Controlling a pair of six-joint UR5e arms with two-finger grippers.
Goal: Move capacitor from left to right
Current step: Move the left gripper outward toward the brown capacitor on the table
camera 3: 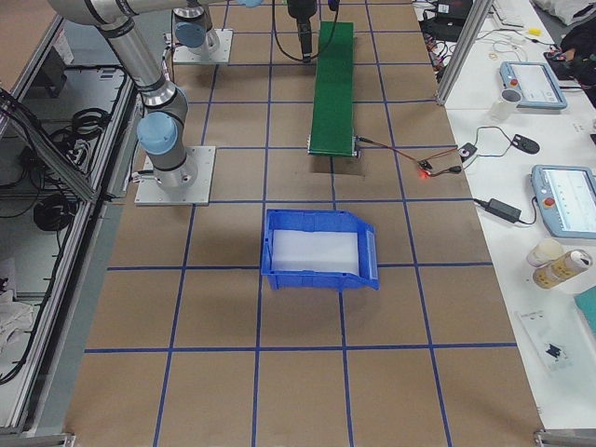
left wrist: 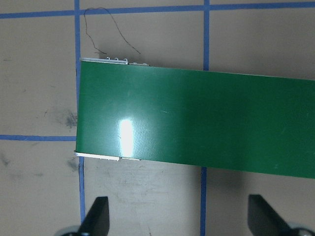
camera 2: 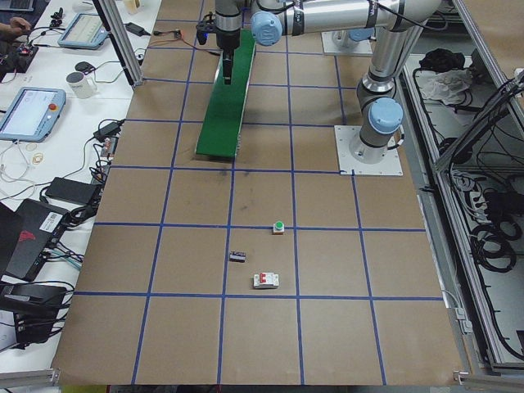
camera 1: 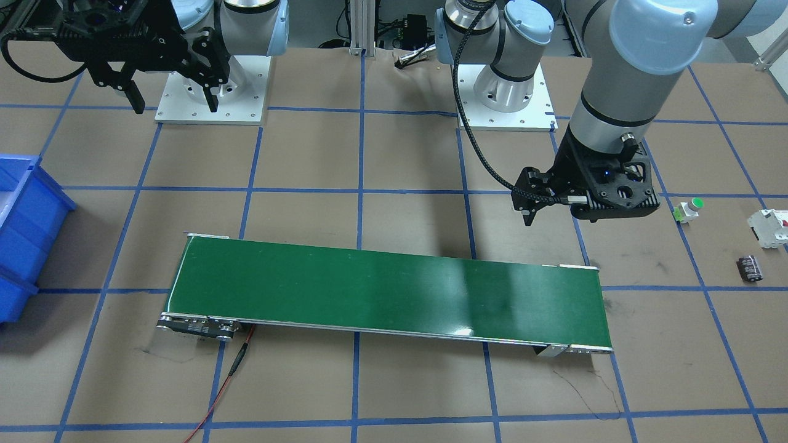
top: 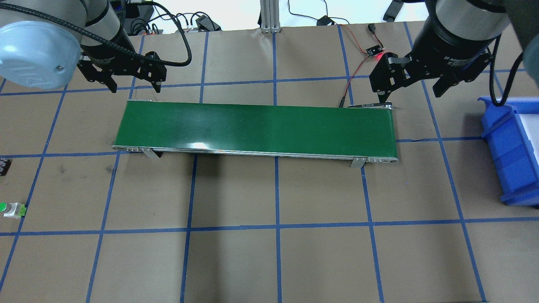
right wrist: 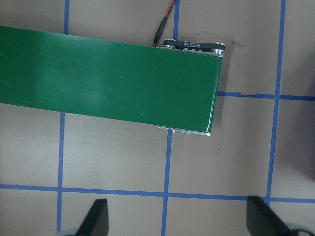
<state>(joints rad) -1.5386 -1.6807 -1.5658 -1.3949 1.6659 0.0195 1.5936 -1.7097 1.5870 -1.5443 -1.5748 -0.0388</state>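
Observation:
The capacitor (camera 1: 749, 269) is a small dark block lying on the brown table, far out on the robot's left; it also shows at the edge of the overhead view (top: 3, 165) and in the left side view (camera 2: 238, 257). My left gripper (top: 134, 86) is open and empty, hovering over the left end of the green conveyor belt (top: 257, 128), well away from the capacitor. Its wrist view shows both fingertips (left wrist: 98, 216) spread apart, and the belt end. My right gripper (top: 410, 90) is open and empty above the belt's right end.
A white breaker with red marks (camera 1: 769, 227) and a small white part with a green cap (camera 1: 689, 209) lie near the capacitor. A blue bin (top: 509, 151) stands at the robot's right. A red cable (top: 353, 75) runs to the belt's right end.

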